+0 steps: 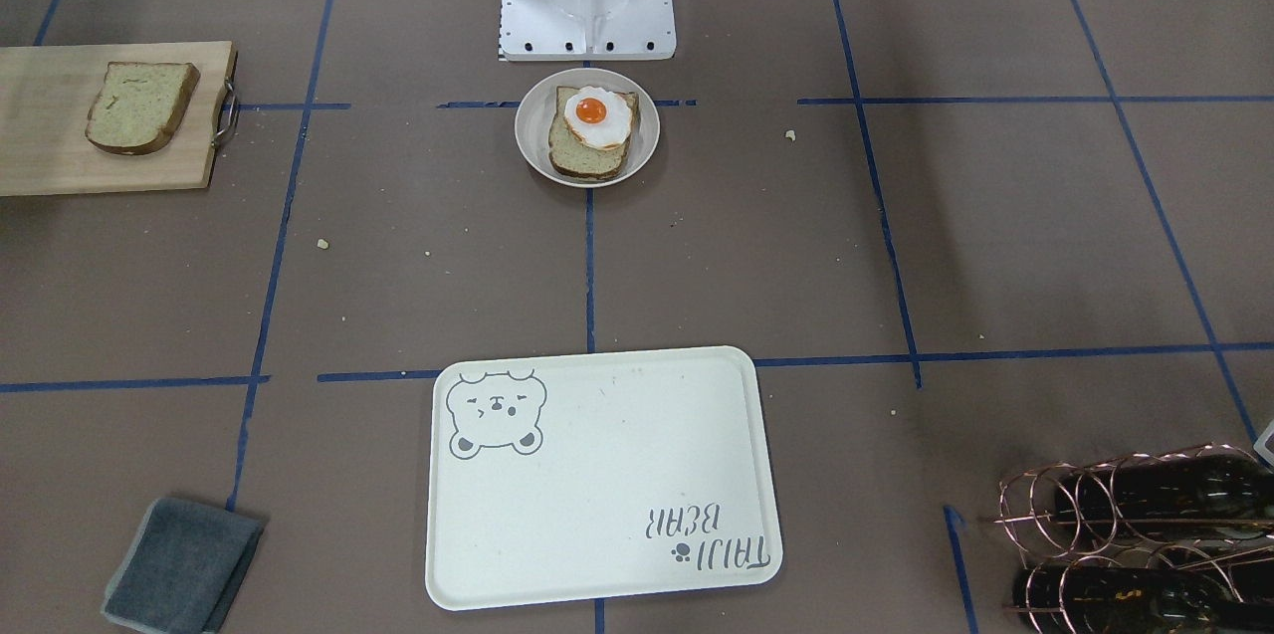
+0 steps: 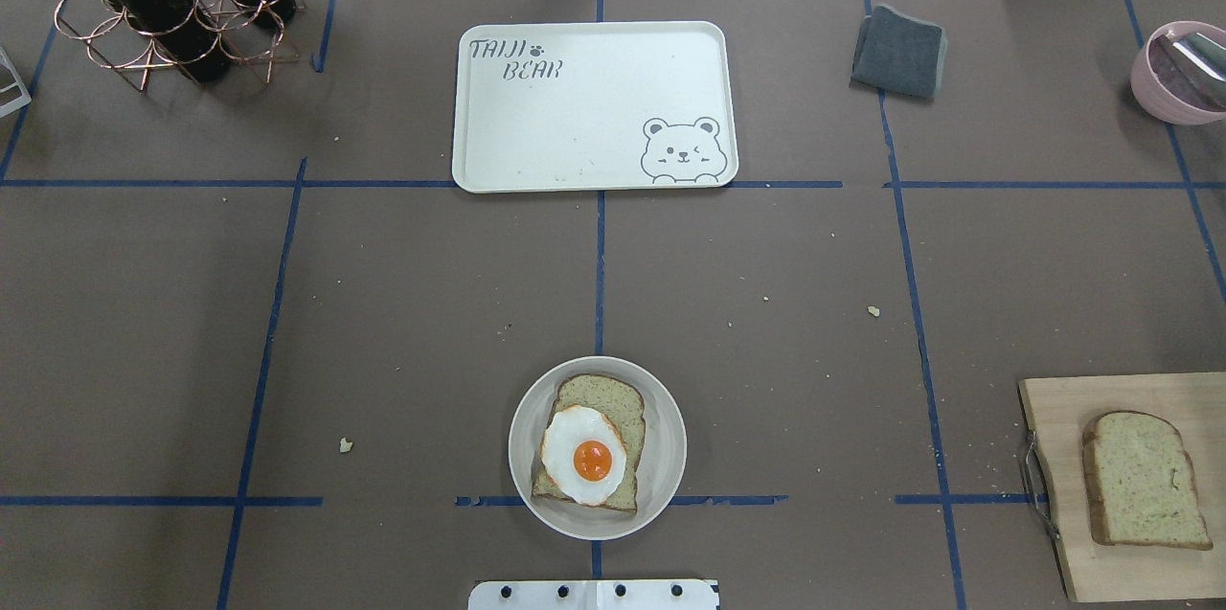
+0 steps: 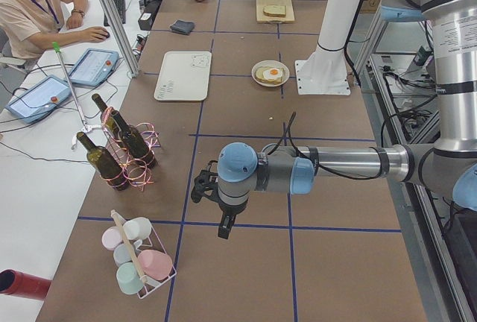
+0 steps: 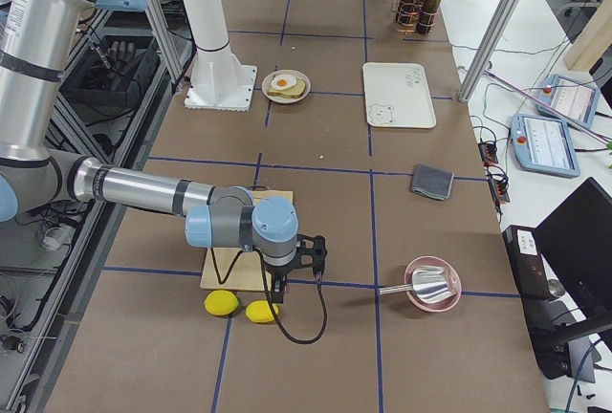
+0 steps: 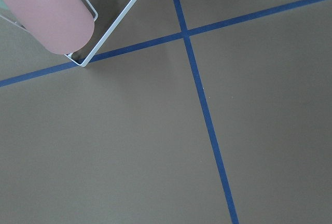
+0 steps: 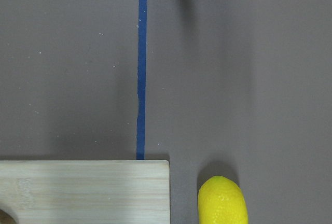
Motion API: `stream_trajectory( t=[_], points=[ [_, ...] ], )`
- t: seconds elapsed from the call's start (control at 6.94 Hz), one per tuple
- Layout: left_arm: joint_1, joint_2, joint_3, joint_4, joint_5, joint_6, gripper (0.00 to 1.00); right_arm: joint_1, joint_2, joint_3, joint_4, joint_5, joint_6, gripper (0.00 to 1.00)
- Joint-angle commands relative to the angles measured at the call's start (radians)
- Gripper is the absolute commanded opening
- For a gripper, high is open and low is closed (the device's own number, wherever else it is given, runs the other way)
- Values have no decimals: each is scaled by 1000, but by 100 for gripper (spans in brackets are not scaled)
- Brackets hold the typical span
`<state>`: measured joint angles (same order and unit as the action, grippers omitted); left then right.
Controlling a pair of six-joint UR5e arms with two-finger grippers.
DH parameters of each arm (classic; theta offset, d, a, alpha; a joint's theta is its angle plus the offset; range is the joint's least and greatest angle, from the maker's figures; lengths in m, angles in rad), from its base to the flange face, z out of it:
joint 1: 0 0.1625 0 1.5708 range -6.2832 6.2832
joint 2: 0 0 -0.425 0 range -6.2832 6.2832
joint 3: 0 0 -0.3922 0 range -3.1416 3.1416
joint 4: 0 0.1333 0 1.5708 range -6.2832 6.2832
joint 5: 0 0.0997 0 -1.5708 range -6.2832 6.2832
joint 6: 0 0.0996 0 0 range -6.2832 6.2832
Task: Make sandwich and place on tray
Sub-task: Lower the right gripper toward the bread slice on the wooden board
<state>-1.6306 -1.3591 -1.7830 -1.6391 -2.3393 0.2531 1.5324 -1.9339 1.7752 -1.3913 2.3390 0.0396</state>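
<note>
A small off-white bowl (image 2: 672, 468) (image 1: 532, 131) near the robot base holds one slice of speckled bread (image 2: 613, 399) (image 1: 582, 158) with a fried egg (image 2: 584, 459) (image 1: 597, 116) on top. A second slice (image 2: 1145, 481) (image 1: 139, 106) lies on the wooden cutting board (image 2: 1054, 418) (image 1: 50, 161). The cream tray (image 2: 575, 122) (image 1: 597, 485) with the bear drawing lies at the far middle. My left gripper (image 3: 223, 231) hangs over the table end near the cup rack. My right gripper (image 4: 279, 293) hangs over the cutting board's edge by the lemons. Both are open.
A copper rack with wine bottles (image 2: 172, 7) stands far left. A grey cloth (image 2: 898, 53) and a pink bowl (image 2: 1178, 74) lie far right. Two lemons (image 4: 234, 306) lie beside the board. A rack of cups (image 3: 138, 259) stands near the left gripper. An operator sits beyond the table.
</note>
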Motion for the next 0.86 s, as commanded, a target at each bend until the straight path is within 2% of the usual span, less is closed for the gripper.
stream_trajectory(
  t=[0.0, 0.29, 0.58, 0.72],
  points=[
    [0, 0, -10, -1, 0, 0, 100, 0, 0, 0, -3, -1, -1, 100],
    [0, 0, -12, -14, 0, 0, 100, 0, 1, 1, 17, -1, -3, 100],
    [0, 2, -1, -51, 0, -1, 100, -17, 0, 1, 197, -36, -6, 100],
    [0, 3, -1, -67, 0, -2, 100, -23, 7, 3, 256, -21, 14, 100]
  ],
)
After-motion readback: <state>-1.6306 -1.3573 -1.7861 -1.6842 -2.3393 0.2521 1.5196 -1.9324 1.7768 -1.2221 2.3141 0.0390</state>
